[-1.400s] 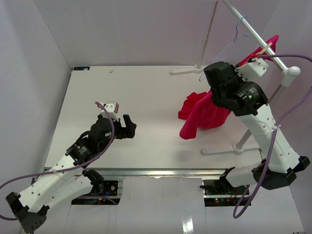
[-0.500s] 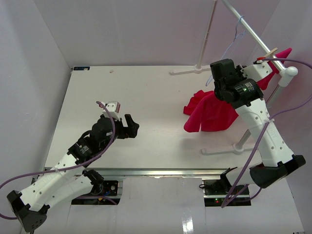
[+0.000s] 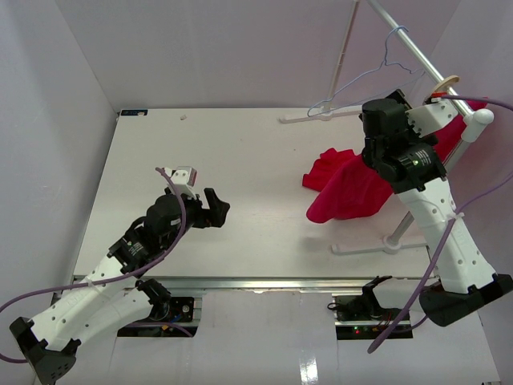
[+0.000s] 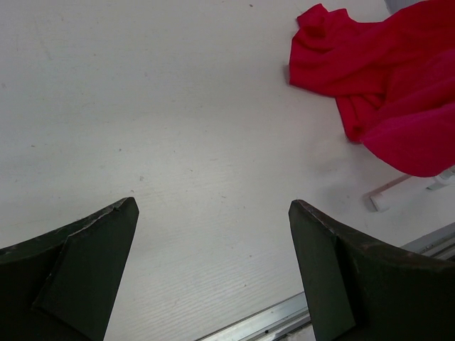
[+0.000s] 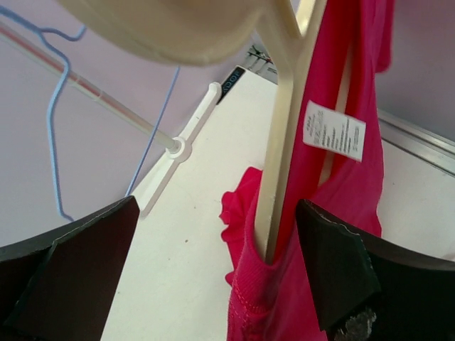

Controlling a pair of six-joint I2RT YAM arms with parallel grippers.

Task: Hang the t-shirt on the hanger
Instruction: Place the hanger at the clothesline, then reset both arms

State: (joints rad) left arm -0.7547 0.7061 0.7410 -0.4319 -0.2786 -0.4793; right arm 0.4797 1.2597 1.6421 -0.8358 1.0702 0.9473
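T-shirt point(image 5: 274, 302) draped on hanger point(image 5: 279, 145) (white tag point(image 5: 334, 130) visible), touching table point(image 3: 200, 144)

The hanger point(image 5: 279, 156) has its blurred hook cut off at top.

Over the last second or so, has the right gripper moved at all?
Yes. In the top view the right gripper has shifted rightwards, closer to the clothes rack's white end knob, which stayed put.

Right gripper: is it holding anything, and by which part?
Nothing is held. The right gripper is open, its jaws standing wide apart on either side of the hanger and the t-shirt, clamping neither.
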